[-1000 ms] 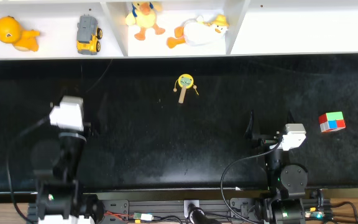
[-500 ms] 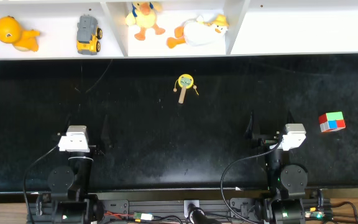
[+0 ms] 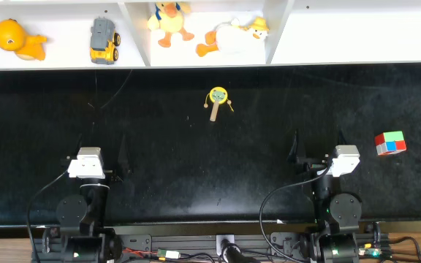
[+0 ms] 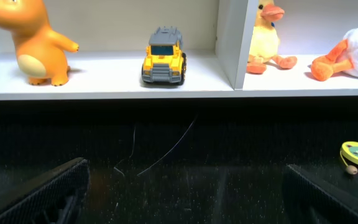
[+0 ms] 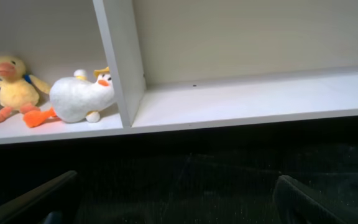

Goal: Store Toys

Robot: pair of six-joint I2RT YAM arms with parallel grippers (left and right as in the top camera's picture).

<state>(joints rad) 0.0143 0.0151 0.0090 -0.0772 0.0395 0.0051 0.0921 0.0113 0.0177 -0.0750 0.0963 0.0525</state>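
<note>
Change: left gripper (image 3: 108,146) pulled back near its base, then held still | fingers: left spread and empty, right gripper (image 3: 317,146) likewise | toys: rattle (image 3: 217,101) mid-table, cube (image 3: 390,143) at right, both off the far shelf (image 3: 357,44) | meaning: left arm's drop-off looks finished, two toys remain

Black table (image 3: 167,172), white shelf (image 3: 357,40) behind

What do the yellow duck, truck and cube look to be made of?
The yellow duck looks like plush fabric: soft matte surface, floppy orange feet. The truck is likely hard plastic: smooth yellow body, moulded grey grille. The cube seems hard plastic too, with flat coloured faces, but it is too small to be sure.
</note>
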